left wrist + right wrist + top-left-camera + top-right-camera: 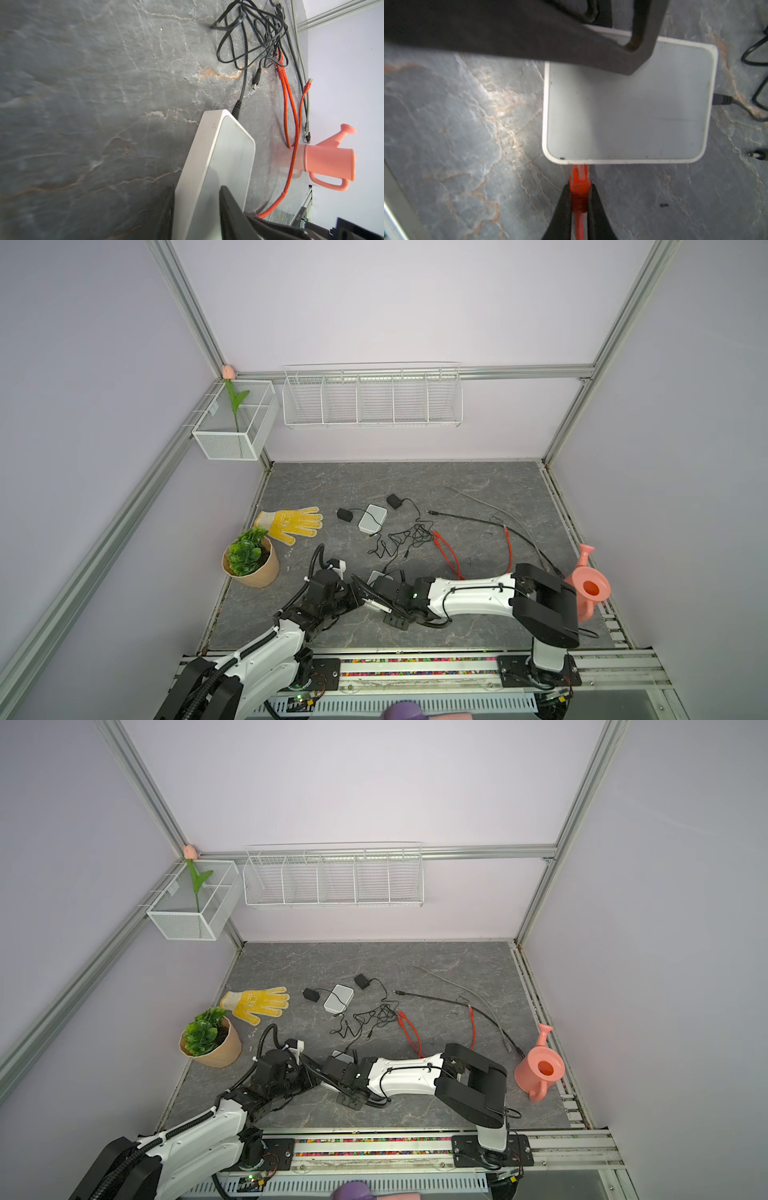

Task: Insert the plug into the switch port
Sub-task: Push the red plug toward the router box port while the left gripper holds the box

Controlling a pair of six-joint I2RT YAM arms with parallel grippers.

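the slate tabletop [374, 481] lies bare along its rear and its front edge. behind the white switch [629, 116], a tangle of black cables [405, 536] and loops of red ethernet cable [451, 558] clutter the middle. the potted plant [251, 562] and yellow glove [291, 522] crowd the left side, the pink watering can [592, 587] the right edge.

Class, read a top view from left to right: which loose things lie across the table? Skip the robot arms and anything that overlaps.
potted plant → far white switch box → orange cable → pink watering can
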